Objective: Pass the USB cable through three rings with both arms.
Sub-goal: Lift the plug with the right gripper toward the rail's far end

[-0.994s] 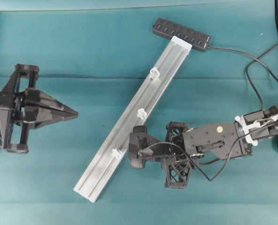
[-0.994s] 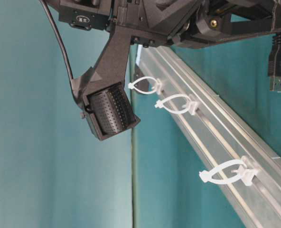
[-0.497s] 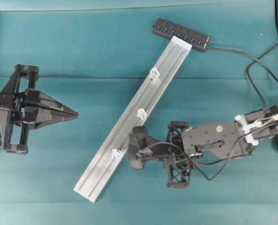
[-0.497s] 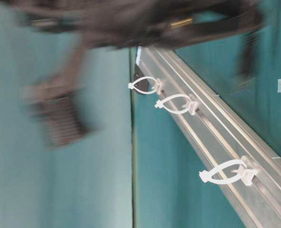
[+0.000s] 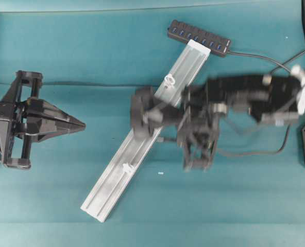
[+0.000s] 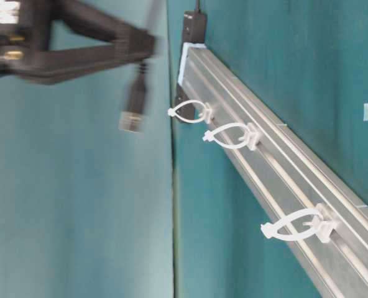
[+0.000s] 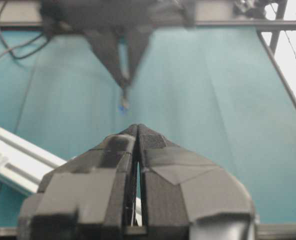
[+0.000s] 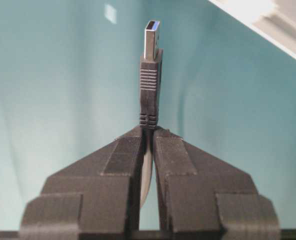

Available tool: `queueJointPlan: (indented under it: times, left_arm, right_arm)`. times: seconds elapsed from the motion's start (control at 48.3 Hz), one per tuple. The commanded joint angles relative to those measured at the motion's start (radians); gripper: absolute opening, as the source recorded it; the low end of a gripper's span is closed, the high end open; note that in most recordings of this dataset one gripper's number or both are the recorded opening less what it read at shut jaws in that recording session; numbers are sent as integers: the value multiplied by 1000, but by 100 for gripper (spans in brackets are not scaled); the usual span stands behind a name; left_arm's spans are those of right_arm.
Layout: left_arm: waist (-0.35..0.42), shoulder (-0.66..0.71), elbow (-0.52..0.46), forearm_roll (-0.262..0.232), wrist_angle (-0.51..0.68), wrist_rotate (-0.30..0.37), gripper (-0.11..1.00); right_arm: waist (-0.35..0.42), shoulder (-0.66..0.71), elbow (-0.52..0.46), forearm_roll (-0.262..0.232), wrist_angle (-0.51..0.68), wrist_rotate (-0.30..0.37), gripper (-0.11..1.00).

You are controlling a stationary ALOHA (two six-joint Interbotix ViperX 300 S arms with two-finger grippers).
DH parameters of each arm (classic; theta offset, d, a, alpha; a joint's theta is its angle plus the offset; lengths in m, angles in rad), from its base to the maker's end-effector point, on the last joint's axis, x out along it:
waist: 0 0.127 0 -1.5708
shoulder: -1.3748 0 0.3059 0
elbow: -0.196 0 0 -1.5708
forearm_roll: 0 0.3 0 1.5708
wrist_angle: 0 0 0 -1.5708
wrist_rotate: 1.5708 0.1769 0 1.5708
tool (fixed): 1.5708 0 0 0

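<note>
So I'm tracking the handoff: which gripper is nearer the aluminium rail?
Right. The right gripper, holding the USB cable, hangs over the aluminium rail; the left gripper sits shut, well off to its side.

Teal cloth tabletop — evenly lit.

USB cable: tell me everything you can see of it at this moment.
The USB cable is dark, with a ribbed moulded plug body and a bare metal tip. The right gripper is shut on it just behind the plug, which sticks out straight past the fingers. In the table-level view the plug hangs blurred, tip down, left of the rail, through none of the three rings.
</note>
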Motion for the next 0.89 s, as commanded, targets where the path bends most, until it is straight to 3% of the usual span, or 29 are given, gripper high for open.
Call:
queueJointPlan:
  times: [0.0,0.083,0.228,0.394,0.518,0.684,0.87]
  left_arm:
    - [-3,-12,-21,3,-9,-2,-1]
    - [-3,-15,-21,3,-9,-12,-1]
    - [-3,-23,-29,3,-9,-66,-1]
    - [-3,-37,-25,2,-3,-81,-1]
    - [-3,-40,-31,2,-3,-89,-1]
    - [-3,-41,-34,3,-3,-89,-1]
    - [-3,-51,-40,3,-3,-91,-1]
  right_arm:
    - [-40,-9,-58,5,67,-52,7]
    - [-87,-9,-92,3,114,-117,7]
    - [-158,-9,-95,3,95,-238,7]
    - [-238,-12,-103,-17,104,-324,7]
    - [-301,-14,-95,-75,109,-394,7]
    - [-379,-11,-51,-179,71,-540,7]
    - [-446,-8,26,-193,-15,-690,7]
